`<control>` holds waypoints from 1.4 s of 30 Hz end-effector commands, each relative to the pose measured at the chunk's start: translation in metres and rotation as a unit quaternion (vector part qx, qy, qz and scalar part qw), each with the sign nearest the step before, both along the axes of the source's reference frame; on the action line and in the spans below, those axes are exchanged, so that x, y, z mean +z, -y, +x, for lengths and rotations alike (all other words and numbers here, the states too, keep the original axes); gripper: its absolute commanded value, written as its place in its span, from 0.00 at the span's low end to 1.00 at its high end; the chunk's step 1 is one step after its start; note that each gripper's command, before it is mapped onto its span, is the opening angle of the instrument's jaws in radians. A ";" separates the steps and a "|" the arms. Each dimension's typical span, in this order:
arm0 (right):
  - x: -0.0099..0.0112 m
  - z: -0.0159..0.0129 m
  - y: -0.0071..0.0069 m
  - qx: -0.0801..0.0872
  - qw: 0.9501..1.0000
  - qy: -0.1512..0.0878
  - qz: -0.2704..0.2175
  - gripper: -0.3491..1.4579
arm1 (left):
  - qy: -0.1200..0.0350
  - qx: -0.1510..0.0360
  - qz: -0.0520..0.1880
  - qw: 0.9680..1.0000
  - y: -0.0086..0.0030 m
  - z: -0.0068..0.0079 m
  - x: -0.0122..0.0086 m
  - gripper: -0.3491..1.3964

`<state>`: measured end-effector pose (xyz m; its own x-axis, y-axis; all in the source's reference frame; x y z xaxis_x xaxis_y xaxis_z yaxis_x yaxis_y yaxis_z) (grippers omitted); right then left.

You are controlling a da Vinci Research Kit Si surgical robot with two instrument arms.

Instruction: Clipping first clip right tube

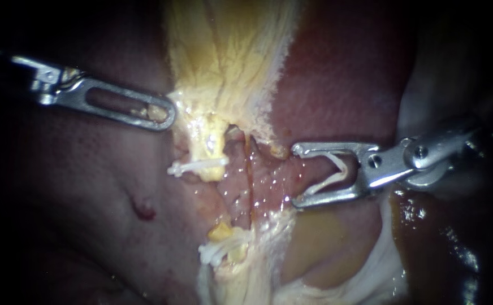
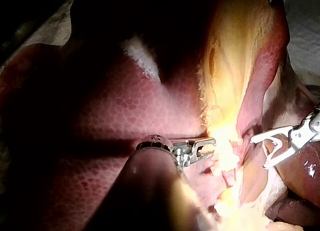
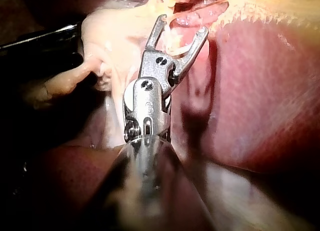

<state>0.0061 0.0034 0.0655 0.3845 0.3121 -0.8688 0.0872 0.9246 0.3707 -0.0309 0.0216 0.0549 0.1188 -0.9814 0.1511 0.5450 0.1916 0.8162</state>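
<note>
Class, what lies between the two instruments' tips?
Yellow tissue and a pink tube lie between left instrument and right instrument, which holds a clip; endoscope view.

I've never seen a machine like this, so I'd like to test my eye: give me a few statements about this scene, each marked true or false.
1. The right instrument carries a white clip. True.
2. The right instrument is squeezed flat shut. False: it stands spread wide, with the clip held inside.
3. The left instrument reaches the yellow tissue. True.
4. The two instruments touch each other. False: they are apart, with tissue between them.
</note>
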 end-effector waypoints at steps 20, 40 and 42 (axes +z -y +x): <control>0.0078 0.0059 0.0045 -0.003 0.992 -0.019 0.129 0.47 | -0.001 0.000 -0.001 1.000 0.0001 0.0000 0.0001 0.00; 0.0085 0.0085 0.0041 -0.013 0.974 -0.076 0.213 0.46 | -0.001 0.000 -0.001 1.000 0.0001 0.0000 0.0004 0.00; 0.0084 0.0085 0.0041 -0.013 0.974 -0.077 0.214 0.47 | -0.001 0.000 -0.001 1.000 0.0000 0.0000 0.0005 0.00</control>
